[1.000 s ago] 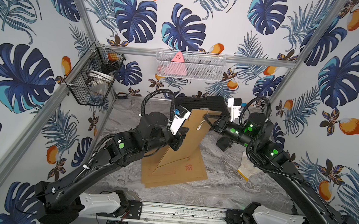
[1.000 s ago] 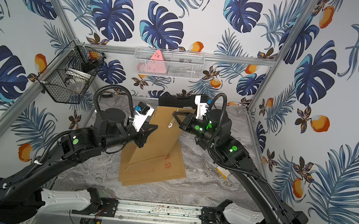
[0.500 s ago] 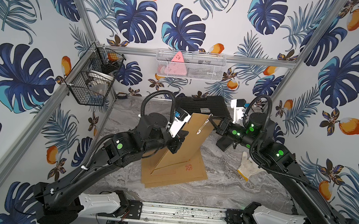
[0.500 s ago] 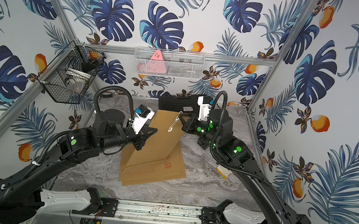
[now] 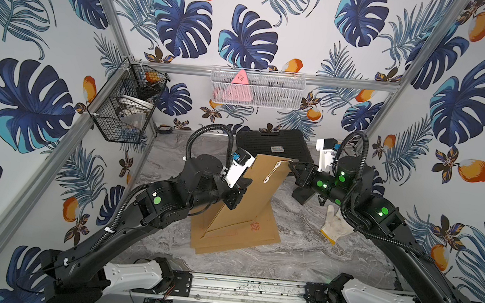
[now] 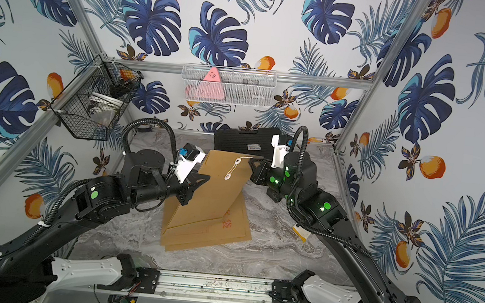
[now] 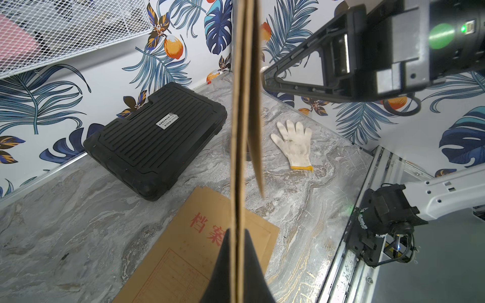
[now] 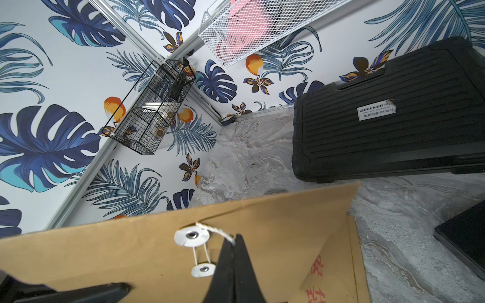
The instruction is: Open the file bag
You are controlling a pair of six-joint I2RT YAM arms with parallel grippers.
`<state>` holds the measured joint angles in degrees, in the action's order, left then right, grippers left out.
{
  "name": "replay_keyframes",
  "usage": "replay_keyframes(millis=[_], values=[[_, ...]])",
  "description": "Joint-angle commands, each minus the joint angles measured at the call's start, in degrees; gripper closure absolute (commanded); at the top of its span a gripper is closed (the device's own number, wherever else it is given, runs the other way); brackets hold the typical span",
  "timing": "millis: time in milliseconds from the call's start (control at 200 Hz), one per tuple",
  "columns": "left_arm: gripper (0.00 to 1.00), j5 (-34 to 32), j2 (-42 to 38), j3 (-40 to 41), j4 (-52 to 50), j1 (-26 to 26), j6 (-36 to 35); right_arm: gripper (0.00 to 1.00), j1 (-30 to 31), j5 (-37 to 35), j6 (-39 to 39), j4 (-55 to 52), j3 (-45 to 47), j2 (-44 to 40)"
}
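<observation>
Leaf-print walls on three sides, grey marble counter (image 5: 285, 261) underneath. Black case (image 5: 272, 144) sits beyond both end effectors, and a white glove (image 5: 335, 226) lies below the right arm. Spare file bags (image 5: 242, 239) lie flat on the counter under the raised one.

The file bag (image 5: 252, 198) is brown kraft paper, stiff-looking, held up off the stack. Its long axis slants from the counter up toward the right end effector (image 5: 295, 169).

The left end effector (image 7: 237, 233) is clamped on the bag's side edge, seen edge-on between its tips in the left wrist view.

The right end effector (image 8: 236, 238) has its tips together, pinching the white string (image 8: 220, 233). Closure is right in front of those tips, so the right arm is nearer it.

From the tips the string runs a short way to the upper disc (image 8: 191, 235). Two strands go on to the lower disc (image 8: 203, 270), just beside the tips.

Looks not yet unwound. Next move probably means carrying the string end around the discs while the left holds the bag steady. Risk: the thin string slips out, or the pull drags the bag.
</observation>
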<state>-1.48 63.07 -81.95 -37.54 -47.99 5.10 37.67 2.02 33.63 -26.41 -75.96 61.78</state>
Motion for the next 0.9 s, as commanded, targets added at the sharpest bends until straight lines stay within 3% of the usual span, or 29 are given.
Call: replay_keyframes(millis=[0, 896], values=[[1.0, 0.2, -0.8, 0.5, 2.3, 0.0, 1.5, 1.0, 0.0, -0.9, -1.0, -1.8, 0.2, -0.2], [1.0, -2.5, -2.6, 3.1, 7.7, 0.0, 6.0, 1.0, 0.0, 10.2, -6.6, -5.3, 0.6, 3.5]])
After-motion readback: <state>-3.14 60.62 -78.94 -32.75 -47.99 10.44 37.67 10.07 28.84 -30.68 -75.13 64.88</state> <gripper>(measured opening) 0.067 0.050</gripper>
